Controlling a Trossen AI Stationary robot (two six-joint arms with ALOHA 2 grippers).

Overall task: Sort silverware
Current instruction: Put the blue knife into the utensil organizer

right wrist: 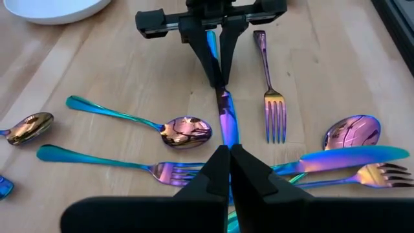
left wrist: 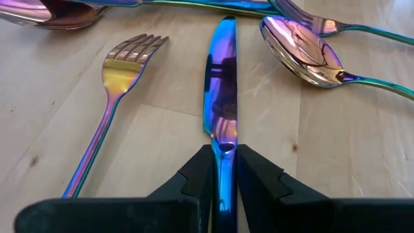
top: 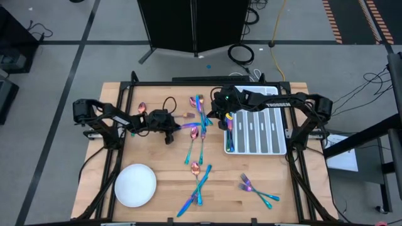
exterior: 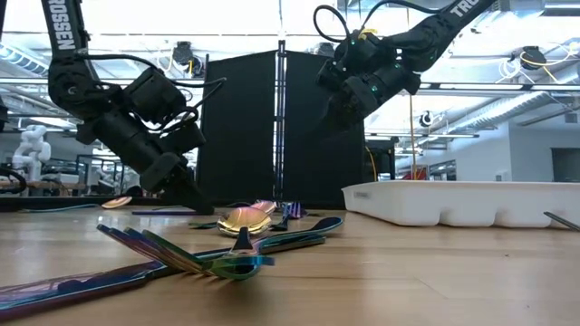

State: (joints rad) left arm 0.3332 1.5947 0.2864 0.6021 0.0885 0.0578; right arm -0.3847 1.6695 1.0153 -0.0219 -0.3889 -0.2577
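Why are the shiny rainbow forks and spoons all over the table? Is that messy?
Yes. The iridescent rainbow metal silverware lies scattered and crisscrossed over the wooden table, while the white divided tray looks mostly unfilled. The left gripper is pinching one rainbow knife.

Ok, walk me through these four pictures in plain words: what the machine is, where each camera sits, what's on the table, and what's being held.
It is a two-armed robot at a wooden table. One picture looks straight down, one looks level across the tabletop, and two come from cameras on the arms' wrists. Scattered rainbow-coloured silverware lies on the wood, with a round white plate and a white divided tray. The left gripper is down at the table, its fingers closed on the handle of a knife that lies flat between a fork and a spoon. The right gripper is shut and empty, raised above the table near the tray.
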